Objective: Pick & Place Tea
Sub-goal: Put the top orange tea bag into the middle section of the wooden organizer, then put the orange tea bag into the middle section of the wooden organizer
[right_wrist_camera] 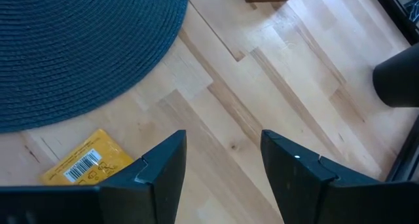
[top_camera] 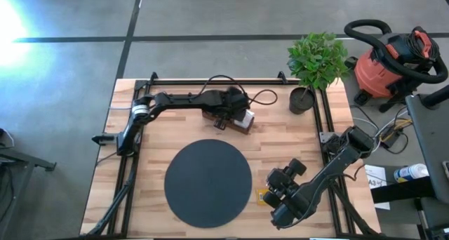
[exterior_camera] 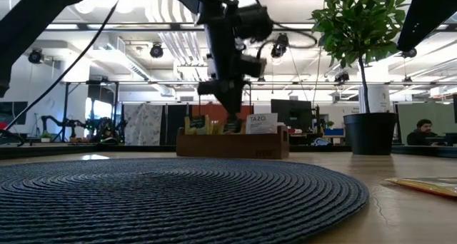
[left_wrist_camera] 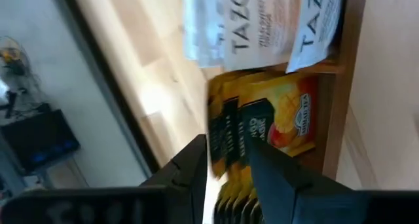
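We see the left gripper (left_wrist_camera: 226,165) partly open over the wooden tray (top_camera: 235,121), its fingers straddling yellow tea sachets (left_wrist_camera: 262,129). The right gripper (right_wrist_camera: 222,162) hangs partly open, empty, beside one sachet (right_wrist_camera: 85,160) lying near the black mat (top_camera: 208,182); a potted plant (top_camera: 316,64) stands by the table's far edge.

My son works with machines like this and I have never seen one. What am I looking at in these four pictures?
Two dark robot arms work at a wooden table. One picture looks down from above, one looks level across the tabletop, and two come from cameras on the arms' wrists. On the table lie a round dark mat, a wooden tray of tea sachets, a potted plant and one yellow sachet beside the mat. The left gripper reaches into the tray, fingers around the yellow sachets. The right gripper hovers open by the loose sachet, holding nothing.
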`<move>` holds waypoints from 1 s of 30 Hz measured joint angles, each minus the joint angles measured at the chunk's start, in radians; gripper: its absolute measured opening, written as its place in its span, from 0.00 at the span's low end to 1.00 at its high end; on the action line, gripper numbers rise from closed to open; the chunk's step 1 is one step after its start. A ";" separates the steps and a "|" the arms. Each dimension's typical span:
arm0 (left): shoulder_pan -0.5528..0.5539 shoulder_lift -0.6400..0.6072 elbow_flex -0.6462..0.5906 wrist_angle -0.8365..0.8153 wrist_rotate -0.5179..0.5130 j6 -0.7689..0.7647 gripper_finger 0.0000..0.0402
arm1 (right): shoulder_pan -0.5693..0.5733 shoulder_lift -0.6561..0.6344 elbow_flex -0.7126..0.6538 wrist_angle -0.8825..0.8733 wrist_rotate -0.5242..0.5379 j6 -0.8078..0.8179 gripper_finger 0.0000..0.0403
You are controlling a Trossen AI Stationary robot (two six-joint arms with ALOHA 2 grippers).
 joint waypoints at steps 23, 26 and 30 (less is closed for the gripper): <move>-0.411 -0.199 -0.174 0.325 0.578 -0.640 0.27 | 0.001 -0.002 -0.213 0.437 -0.380 0.007 0.48; -0.451 -0.197 -0.270 0.453 0.576 -0.713 0.27 | 0.001 -0.002 -0.267 0.550 -0.413 0.064 0.45; -0.473 -0.197 -0.383 0.599 0.571 -0.835 0.27 | 0.001 -0.005 -0.314 0.579 -0.420 0.176 0.41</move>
